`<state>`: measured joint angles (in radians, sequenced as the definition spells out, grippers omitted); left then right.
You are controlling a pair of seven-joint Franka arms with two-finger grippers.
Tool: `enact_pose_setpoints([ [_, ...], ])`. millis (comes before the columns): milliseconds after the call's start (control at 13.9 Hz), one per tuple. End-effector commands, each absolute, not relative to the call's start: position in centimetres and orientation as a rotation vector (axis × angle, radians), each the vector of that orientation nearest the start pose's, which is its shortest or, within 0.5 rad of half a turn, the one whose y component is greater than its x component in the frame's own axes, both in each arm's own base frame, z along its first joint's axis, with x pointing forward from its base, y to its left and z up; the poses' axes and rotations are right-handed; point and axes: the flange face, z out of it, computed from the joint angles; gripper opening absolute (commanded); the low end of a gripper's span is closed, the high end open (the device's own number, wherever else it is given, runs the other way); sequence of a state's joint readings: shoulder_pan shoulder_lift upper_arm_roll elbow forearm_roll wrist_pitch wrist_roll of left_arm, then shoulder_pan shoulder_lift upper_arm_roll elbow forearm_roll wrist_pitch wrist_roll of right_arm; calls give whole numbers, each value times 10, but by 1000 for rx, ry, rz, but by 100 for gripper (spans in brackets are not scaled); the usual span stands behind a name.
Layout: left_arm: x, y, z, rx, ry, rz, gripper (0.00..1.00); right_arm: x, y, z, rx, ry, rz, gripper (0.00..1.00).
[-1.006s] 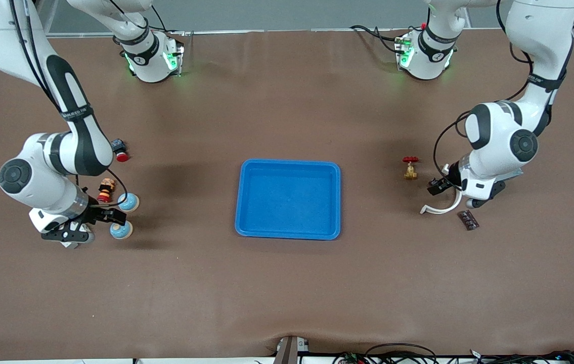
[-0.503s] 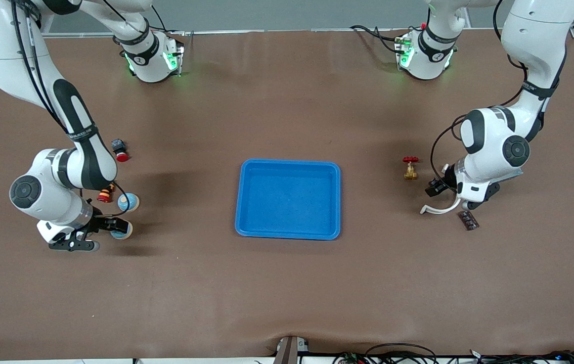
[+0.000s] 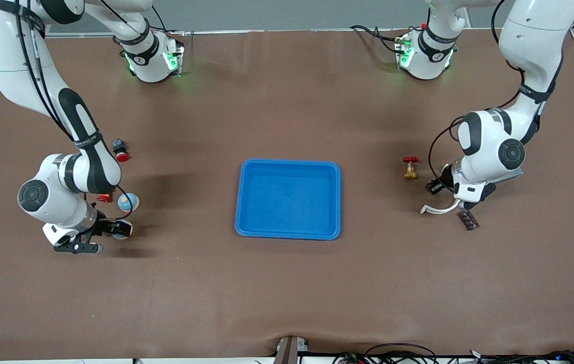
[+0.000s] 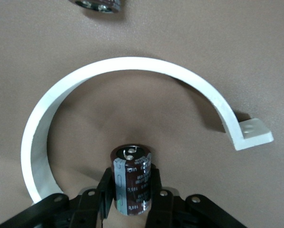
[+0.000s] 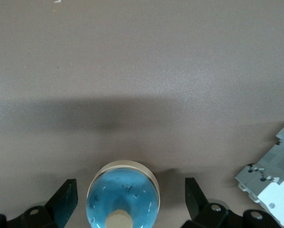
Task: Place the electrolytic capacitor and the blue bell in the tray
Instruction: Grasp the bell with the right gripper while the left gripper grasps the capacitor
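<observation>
My left gripper [image 4: 131,202] clamps the capacitor [image 4: 131,179] inside the white clip [image 4: 118,67], so I should lift straight, while my right gripper [image 5: 127,202], jaws apart around the bell [image 5: 123,198], should close centred before the tray [image 3: 289,164].

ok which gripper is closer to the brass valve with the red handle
Left. The left gripper is at the valve's end of the table, shut on the capacitor beside the white clamp. The right gripper is past the tray, around a blue bell.
</observation>
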<state>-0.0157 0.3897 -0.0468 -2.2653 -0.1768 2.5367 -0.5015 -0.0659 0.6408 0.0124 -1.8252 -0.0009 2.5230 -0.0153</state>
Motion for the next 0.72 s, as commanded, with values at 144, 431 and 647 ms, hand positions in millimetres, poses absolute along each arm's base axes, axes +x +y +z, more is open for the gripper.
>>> enact_pose_setpoints([
  [144, 539, -32, 219, -3093, -921, 135, 0, 655, -33, 182, -3139, 30, -92, 100],
  [431, 579, -63, 286, -3099, -960, 212, 0, 652, -33, 174, -3139, 30, -80, 100],
  [647, 587, -116, 310, -3099, -1042, 209, 0, 650, -32, 171, -3141, -27, -75, 50],
])
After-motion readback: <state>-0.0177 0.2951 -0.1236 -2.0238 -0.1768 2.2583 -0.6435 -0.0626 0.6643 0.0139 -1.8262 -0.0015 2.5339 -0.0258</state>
